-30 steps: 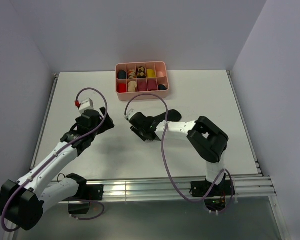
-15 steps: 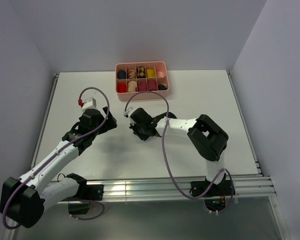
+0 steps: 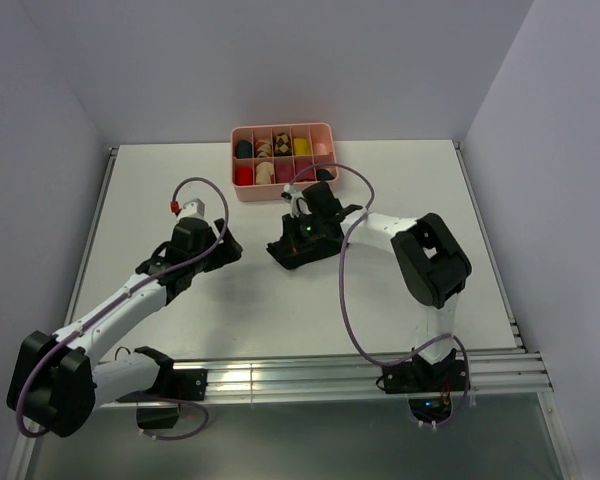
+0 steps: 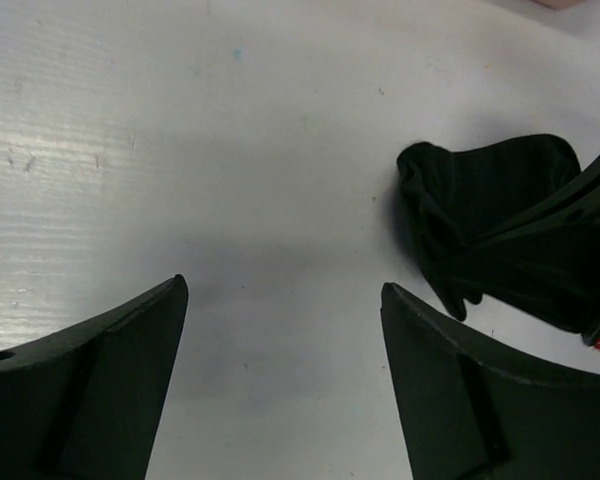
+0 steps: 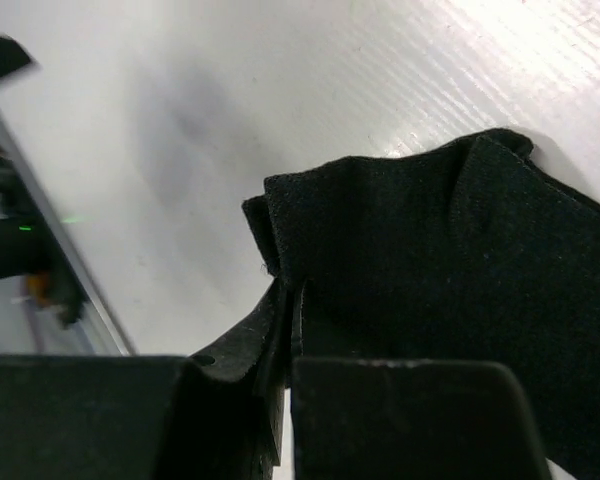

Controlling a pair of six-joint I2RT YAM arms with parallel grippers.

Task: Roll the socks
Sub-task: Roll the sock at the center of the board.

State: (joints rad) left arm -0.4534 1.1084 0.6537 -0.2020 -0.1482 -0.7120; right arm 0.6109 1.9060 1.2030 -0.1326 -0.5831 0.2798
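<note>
Right gripper [image 5: 290, 335]: jaws clenching the black sock [image 5: 430, 250] (bunched on the worktop [image 5: 280, 90]);
Left gripper [image 4: 280, 310]: jaws standing released nearby.

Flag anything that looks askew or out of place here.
The black sock lies crumpled in loose folds on the table, not a tidy roll. The right gripper pinches one edge of it. The left gripper hangs open over bare surface beside it. Nothing looks spilled or damaged.
</note>
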